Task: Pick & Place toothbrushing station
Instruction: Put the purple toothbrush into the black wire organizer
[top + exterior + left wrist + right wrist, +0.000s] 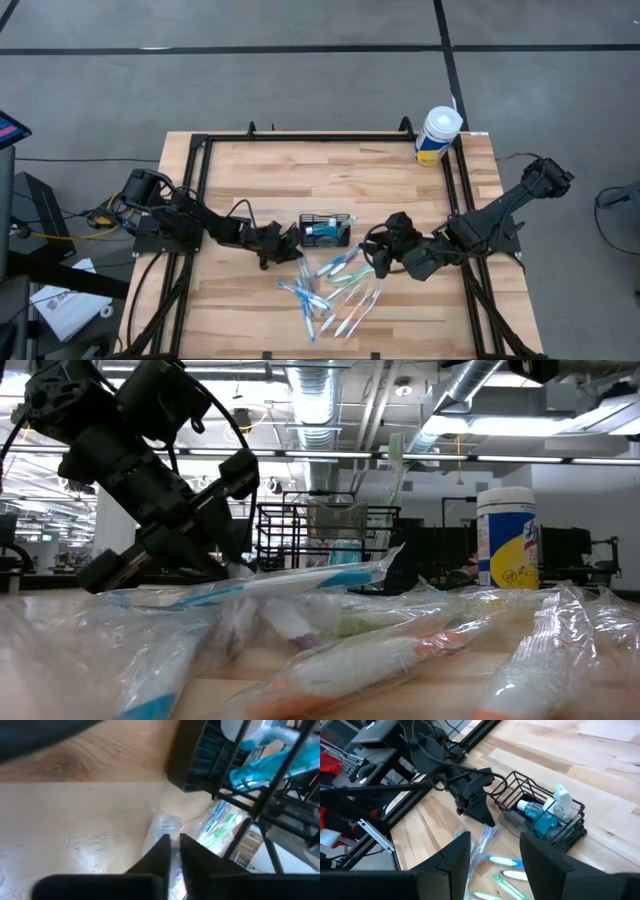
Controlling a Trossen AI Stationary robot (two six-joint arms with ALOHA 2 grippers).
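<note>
Right now my left gripper (291, 245) is low over the wooden table (260, 175), just left of the toothbrushing station (325, 230), and its fingers (162, 852) are pinched nearly together on the end of a clear-wrapped toothbrush (161, 827) lying on the wood. In my left wrist view the crinkled wrapper runs straight down into the narrow slit between the two dark tips — so I am clenched on that packet, not on the caddy.

The station itself, a small black wire-mesh caddy, stands upright near the middle of the table, between my two grippers. A blue bottle (544, 820) with a white cap sits inside it.

My right gripper (378, 255) waits to the right of the caddy, slightly nearer the front edge, its fingers (456, 855) spread apart with nothing between them. From its wrist I look across at the caddy and at my own left gripper bearing down on the packet.

A loose pile of wrapped toothbrushes (335, 290) — blue, green and orange ones — is scattered in front of the caddy toward the near edge. At the far right corner stands a white tub (437, 135) with a yellow and blue label, well apart from everything else.
</note>
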